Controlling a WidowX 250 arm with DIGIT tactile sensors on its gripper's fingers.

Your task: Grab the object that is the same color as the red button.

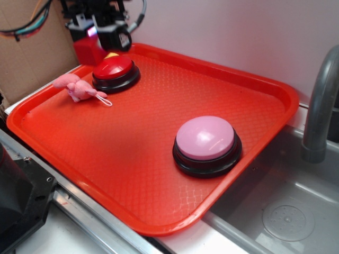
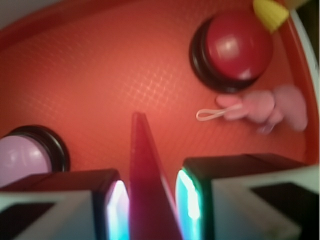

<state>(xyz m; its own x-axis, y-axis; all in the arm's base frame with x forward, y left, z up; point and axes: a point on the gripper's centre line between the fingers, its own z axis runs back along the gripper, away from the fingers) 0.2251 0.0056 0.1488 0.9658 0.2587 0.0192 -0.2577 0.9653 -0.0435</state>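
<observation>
The red tray (image 1: 249, 79) lies on the counter, its right corner overhanging a steel sink (image 1: 296, 211). Most of the tray's middle and near side is bare. Items crowd only the far left corner and the right-hand side.

At the far left corner, a pink plush toy (image 1: 76, 86) with a string loop lies beside the raised rim, just left of the red button (image 1: 114, 67), which sits on its black base. A small yellow piece (image 1: 112, 55) shows just behind that button. The pink button (image 1: 205, 138) stands well apart, toward the tray's right edge.

The hand (image 2: 151, 200) hangs above the far left corner. In the wrist view both fingers (image 2: 189, 197) are pressed against the sides of a red wedge block (image 2: 145, 170), thin edge pointing away from the camera. In the exterior view the block (image 1: 87, 50) shows red beneath the hand, over the tray's far rim. Whether it touches the rim I cannot tell.

A grey faucet (image 1: 320, 106) rises at the right edge. A plain white wall (image 1: 238, 32) stands behind, with cardboard (image 1: 32, 53) at the left.
</observation>
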